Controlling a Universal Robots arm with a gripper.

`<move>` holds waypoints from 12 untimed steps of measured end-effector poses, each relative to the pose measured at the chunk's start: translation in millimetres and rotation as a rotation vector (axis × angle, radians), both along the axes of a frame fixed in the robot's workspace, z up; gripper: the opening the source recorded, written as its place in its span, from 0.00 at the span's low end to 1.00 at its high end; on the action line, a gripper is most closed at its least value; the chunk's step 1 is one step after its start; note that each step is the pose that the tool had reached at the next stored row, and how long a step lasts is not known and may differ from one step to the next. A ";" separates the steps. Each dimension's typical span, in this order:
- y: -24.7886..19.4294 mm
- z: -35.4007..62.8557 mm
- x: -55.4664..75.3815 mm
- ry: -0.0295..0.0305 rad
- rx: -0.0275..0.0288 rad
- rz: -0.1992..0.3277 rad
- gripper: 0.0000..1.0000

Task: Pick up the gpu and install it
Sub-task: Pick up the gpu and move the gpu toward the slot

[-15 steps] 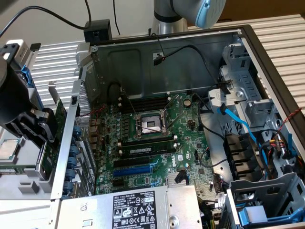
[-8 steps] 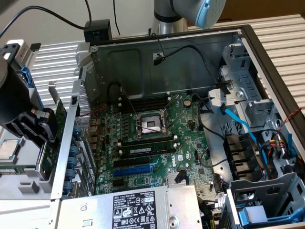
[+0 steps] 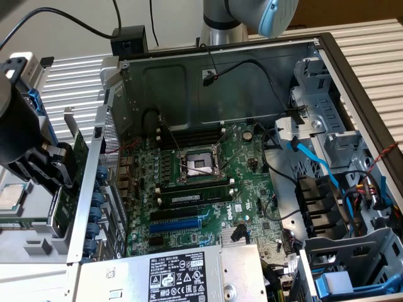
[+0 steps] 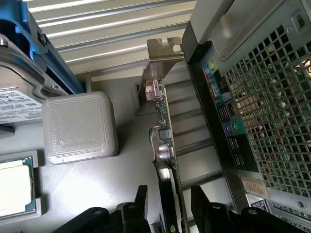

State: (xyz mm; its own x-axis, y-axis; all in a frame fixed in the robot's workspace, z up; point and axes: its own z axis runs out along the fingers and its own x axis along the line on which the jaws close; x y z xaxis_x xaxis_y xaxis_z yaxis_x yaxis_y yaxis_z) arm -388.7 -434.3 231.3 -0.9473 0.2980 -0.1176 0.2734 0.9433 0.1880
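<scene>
**My jaws open around the gpu, outside the case**

In the exterior view, my gripper (image 3: 62, 168) is at the exterior view's left, outside the open computer case (image 3: 220, 69) and close to its rear wall. The gpu (image 3: 79, 145) stands there on its edge, just beside that wall, and my black fingers reach to it. Inside the case the motherboard (image 3: 208, 182) lies flat, with 1 memory stick (image 3: 192, 197) in its slot near the processor socket (image 3: 198, 163).

In the wrist view, I see the gpu (image 4: 166, 141) from its thin edge: a green card with the silver bracket (image 4: 163, 53) at the far end. My gripper (image 4: 169, 190) has the card in the middle. My 2 fingers (image 4: 141, 201) stand 1 on each side of it. The jaws are spread wide, with a small gap showing on both sides, so they do not pinch the card. On 1 side of the card is a grey square block (image 4: 80, 126) and near it a processor chip (image 4: 14, 189). On the other side is the rear panel (image 4: 262, 97) with its ports and mesh.
</scene>
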 end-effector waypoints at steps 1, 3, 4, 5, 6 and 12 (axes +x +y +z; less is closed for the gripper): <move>0.0 -0.1 0.4 0.0001 0.0001 0.000 0.48; -0.2 -0.4 0.8 0.0002 0.0001 0.000 0.48; -0.2 -0.4 0.8 0.0004 0.0000 0.000 0.48; -0.2 -0.4 0.8 0.0004 0.0000 0.000 0.48; -0.2 -0.4 0.9 0.0003 0.0000 0.000 0.48; -0.2 -0.5 0.9 0.0001 0.0001 0.000 0.48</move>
